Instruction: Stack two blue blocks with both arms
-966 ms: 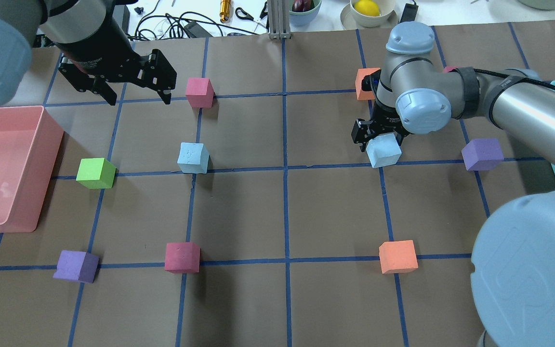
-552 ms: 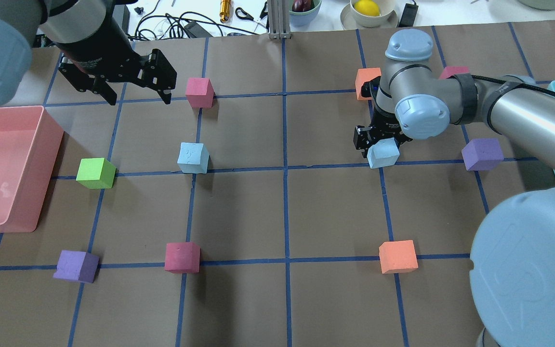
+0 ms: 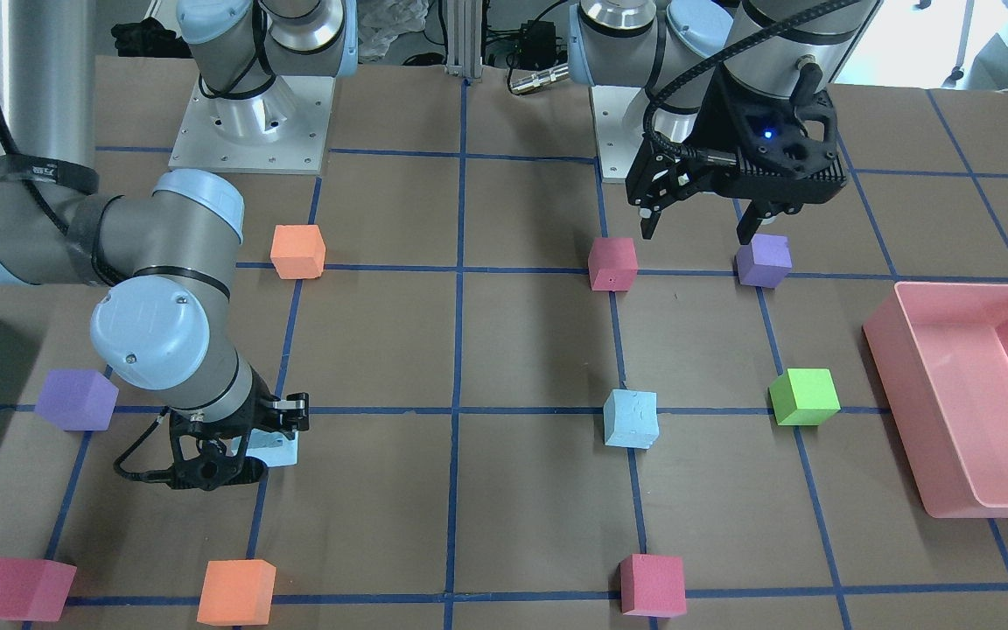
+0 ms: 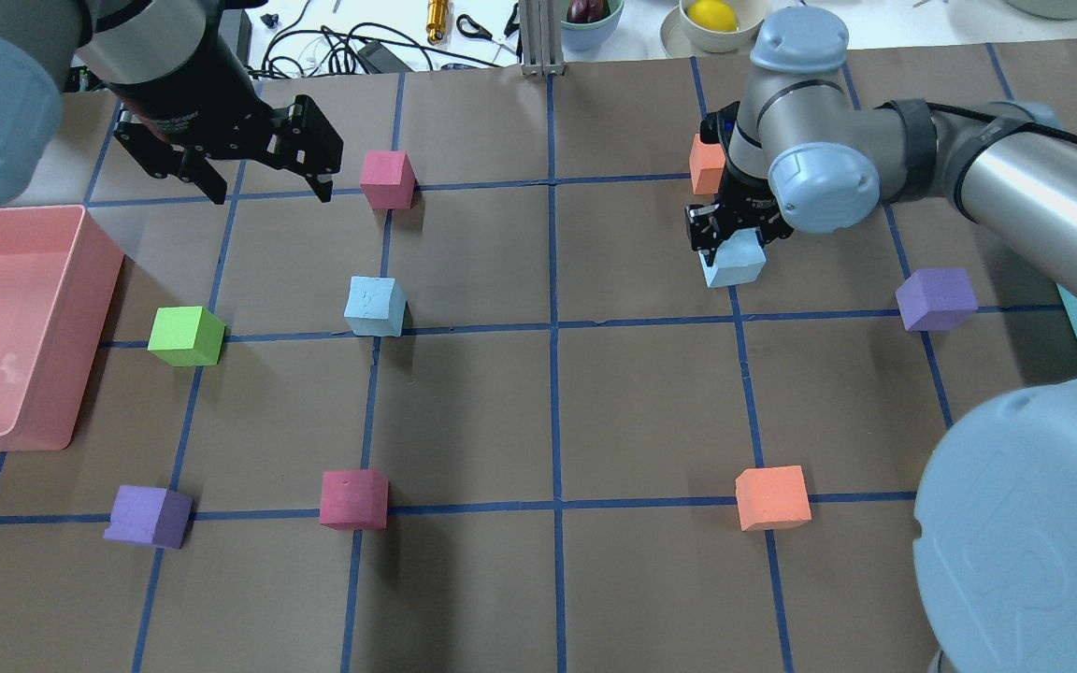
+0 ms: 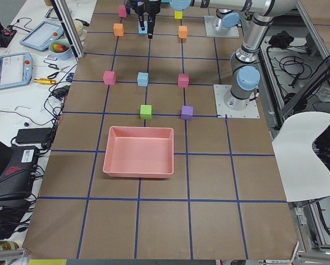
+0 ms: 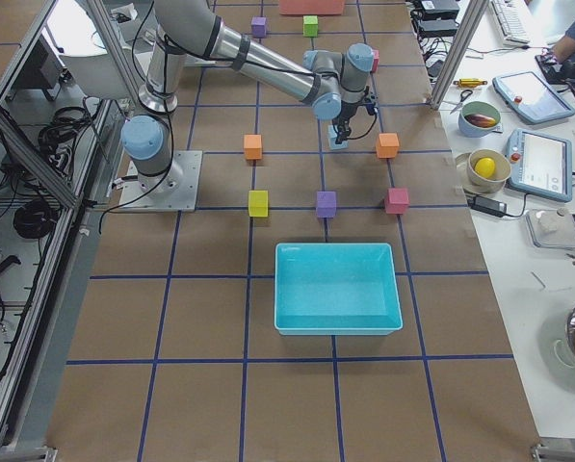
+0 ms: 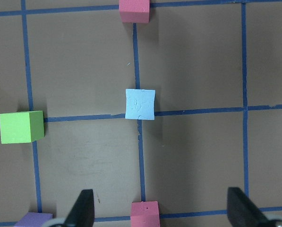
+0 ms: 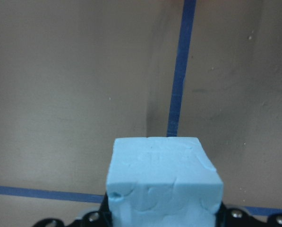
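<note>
Overhead view. The left black two-finger gripper [image 4: 270,194] has its jaws wide apart and empty, hanging at 11 o'clock of the free pale sky-blue foam cube [image 4: 375,307], which sits by a blue tape crossing [image 4: 376,330]. The right black two-finger gripper [image 4: 730,241] is clamped on the second pale sky-blue foam cube [image 4: 737,266], well apart at 3 o'clock of the first. Judged light, soft and grippy: pinch opposite flat faces, gently. Faces are scuffed and pitted.

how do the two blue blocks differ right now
One blue block is clamped between the jaws of the right gripper, partly hidden by it; the other blue block sits free on the table, fully visible. The held one is on the robot's right side; the free one on its left, near the green block. Both are pale blue, pitted cubes of equal size.
</note>
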Action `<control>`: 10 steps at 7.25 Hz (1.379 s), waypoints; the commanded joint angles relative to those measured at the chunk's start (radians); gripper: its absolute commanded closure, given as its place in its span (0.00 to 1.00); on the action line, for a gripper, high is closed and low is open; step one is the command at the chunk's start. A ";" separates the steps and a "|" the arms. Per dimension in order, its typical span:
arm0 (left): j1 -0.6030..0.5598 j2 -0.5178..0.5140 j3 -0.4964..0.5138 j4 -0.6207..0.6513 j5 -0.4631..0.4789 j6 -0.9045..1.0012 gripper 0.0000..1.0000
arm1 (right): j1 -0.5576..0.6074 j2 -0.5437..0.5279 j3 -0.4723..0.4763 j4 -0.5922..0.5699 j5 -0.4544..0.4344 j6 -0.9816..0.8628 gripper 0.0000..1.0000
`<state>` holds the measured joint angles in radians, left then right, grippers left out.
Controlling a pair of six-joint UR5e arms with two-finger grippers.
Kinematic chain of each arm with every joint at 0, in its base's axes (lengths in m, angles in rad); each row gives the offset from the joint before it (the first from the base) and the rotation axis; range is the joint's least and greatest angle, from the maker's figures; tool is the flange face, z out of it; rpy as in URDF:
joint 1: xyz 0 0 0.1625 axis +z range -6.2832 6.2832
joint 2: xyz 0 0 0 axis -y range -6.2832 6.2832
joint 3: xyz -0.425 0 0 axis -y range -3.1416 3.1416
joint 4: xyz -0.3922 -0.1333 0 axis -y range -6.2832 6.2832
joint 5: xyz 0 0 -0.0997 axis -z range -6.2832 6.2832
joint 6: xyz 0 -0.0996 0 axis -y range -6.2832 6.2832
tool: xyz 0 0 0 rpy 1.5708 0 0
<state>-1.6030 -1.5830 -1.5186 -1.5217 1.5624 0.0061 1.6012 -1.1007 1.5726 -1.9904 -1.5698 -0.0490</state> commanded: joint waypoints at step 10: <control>0.002 0.000 0.000 0.002 0.002 0.000 0.00 | 0.241 0.363 -0.491 0.062 0.099 0.387 1.00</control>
<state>-1.6027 -1.5817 -1.5200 -1.5210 1.5635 0.0061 1.8405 -0.7442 1.0820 -1.9259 -1.4835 0.3381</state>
